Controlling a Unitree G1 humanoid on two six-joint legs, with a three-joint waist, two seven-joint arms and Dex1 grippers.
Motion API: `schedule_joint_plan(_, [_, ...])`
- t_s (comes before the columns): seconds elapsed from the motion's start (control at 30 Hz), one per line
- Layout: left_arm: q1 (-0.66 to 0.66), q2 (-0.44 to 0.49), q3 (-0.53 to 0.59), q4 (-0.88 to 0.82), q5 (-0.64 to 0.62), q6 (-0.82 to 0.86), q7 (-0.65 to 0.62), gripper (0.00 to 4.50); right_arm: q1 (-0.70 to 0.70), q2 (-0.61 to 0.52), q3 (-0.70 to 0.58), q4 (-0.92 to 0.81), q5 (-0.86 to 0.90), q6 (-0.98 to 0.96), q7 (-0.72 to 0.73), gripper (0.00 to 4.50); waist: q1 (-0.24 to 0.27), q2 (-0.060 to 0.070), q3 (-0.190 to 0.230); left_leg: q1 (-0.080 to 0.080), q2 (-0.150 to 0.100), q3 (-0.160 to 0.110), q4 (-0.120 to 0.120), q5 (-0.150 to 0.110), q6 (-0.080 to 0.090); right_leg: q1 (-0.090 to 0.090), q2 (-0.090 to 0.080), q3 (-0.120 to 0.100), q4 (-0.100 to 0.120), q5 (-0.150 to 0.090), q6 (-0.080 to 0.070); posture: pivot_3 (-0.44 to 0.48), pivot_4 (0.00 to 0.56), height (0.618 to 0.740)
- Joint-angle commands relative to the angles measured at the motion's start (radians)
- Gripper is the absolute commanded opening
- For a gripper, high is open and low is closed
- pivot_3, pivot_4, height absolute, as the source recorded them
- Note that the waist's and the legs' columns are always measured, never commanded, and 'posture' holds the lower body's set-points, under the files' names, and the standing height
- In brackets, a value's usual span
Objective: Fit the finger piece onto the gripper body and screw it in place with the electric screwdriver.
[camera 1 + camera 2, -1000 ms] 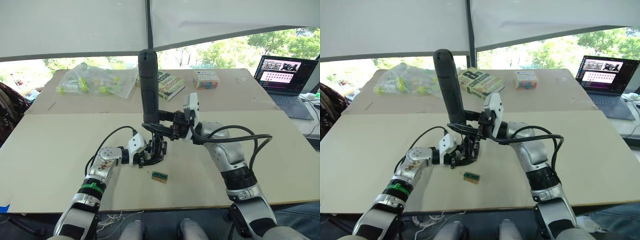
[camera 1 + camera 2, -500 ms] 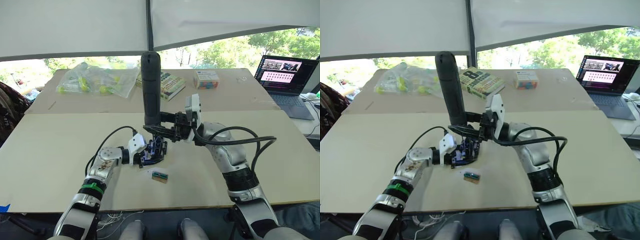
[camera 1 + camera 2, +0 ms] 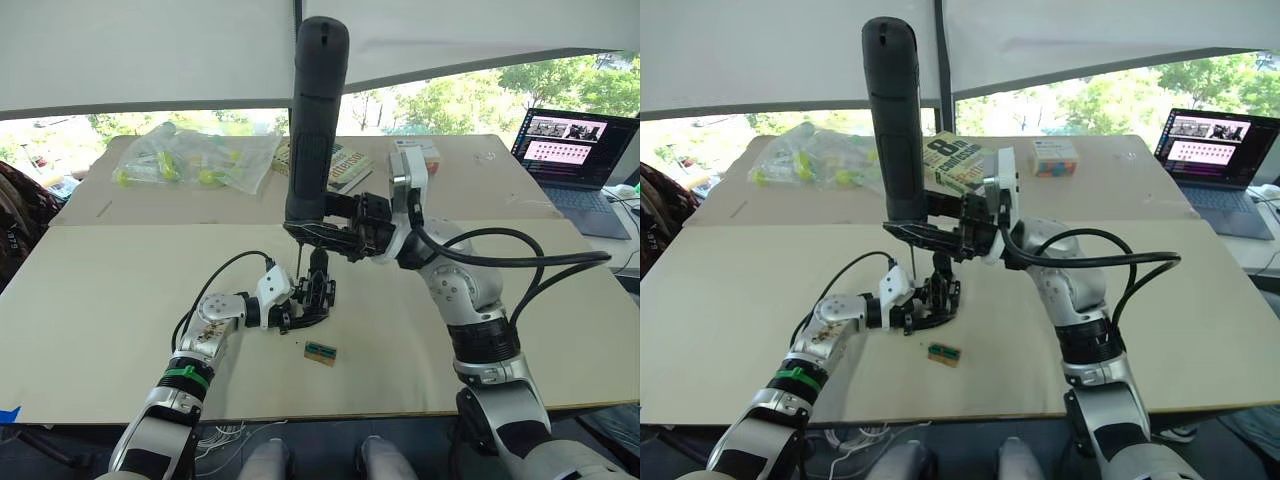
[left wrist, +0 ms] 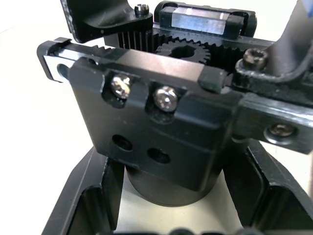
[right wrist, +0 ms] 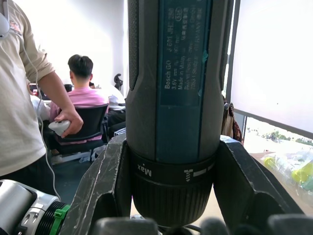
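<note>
Centre frame: right gripper (image 3: pixel 335 228) clamps upright screwdriver (image 3: pixel 314 120) above gripper body (image 3: pixel 312 297), clamped by left gripper (image 3: pixel 283 312); bare table (image 3: pixel 90 300) around.

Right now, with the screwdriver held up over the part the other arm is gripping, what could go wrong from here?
The electric screwdriver stands tall in the right gripper, clamped near its lower end, so it could tip or twist in the grasp. Its thin bit hangs just above the gripper body; coming down off-line, it may miss the screw head and skid across the part. The left gripper holds that body from one side on the table, so downward pressure could rock it.
</note>
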Motion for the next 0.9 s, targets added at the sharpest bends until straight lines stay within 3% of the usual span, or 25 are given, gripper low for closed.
schedule_joint_plan(0.03, [0.008, 0.003, 0.01, 0.023, 0.011, 0.042, 0.043, 3.71, -0.02, -0.008, -0.064, -0.057, 0.067, -0.025, 0.019, 1.91, -0.001, 0.0, 0.0, 0.0, 0.0, 0.0, 0.0, 0.0, 0.0, 0.0, 0.0, 0.0, 0.0, 0.0, 0.0, 0.0, 0.15, 0.74])
schedule_joint_plan(0.1, [0.013, 0.01, 0.011, 0.012, 0.007, 0.043, 0.034, 4.41, -0.026, -0.017, -0.082, -0.068, 0.087, -0.022, 0.024, 1.91, -0.001, 0.0, 0.0, 0.0, 0.0, 0.0, 0.0, 0.0, 0.0, 0.0, 0.0, 0.0, 0.0, 0.0, 0.0, 0.0, 0.15, 0.74])
schedule_joint_plan(0.4, [0.137, 0.163, 0.092, -0.138, -0.069, 0.043, -0.038, 4.41, 0.039, -0.188, -0.215, -0.212, 0.2, 0.069, -0.009, 1.91, -0.026, 0.0, 0.0, -0.009, 0.001, 0.0, -0.004, 0.0, 0.0, -0.013, 0.0, 0.001, 0.0, 0.001, -0.002, 0.0, 0.15, 0.74])
schedule_joint_plan(0.5, [0.229, 0.273, 0.169, -0.19, -0.163, 0.034, -0.162, 4.41, 0.149, -0.304, -0.276, -0.215, 0.137, -0.005, 0.048, 1.91, -0.03, 0.0, 0.0, -0.009, 0.002, 0.0, -0.008, 0.0, 0.0, -0.013, -0.001, 0.001, -0.002, 0.0, -0.003, 0.0, 0.15, 0.74])
schedule_joint_plan(0.7, [0.329, 0.421, 0.294, -0.147, -0.242, -0.066, -0.31, 4.41, 0.358, -0.423, -0.394, -0.2, 0.114, -0.068, 0.094, 1.91, -0.021, 0.005, 0.004, -0.011, 0.001, 0.001, -0.011, 0.0, 0.0, -0.016, -0.007, 0.001, -0.004, -0.001, -0.003, 0.0, 0.15, 0.74])
schedule_joint_plan(0.9, [0.39, 0.465, 0.354, -0.122, -0.27, -0.086, -0.365, 4.41, 0.507, -0.439, -0.438, -0.219, 0.103, -0.125, 0.095, 1.91, -0.003, 0.005, 0.006, -0.013, -0.001, 0.002, -0.011, 0.0, 0.0, -0.017, -0.01, -0.001, -0.005, -0.001, -0.002, 0.0, 0.15, 0.74])
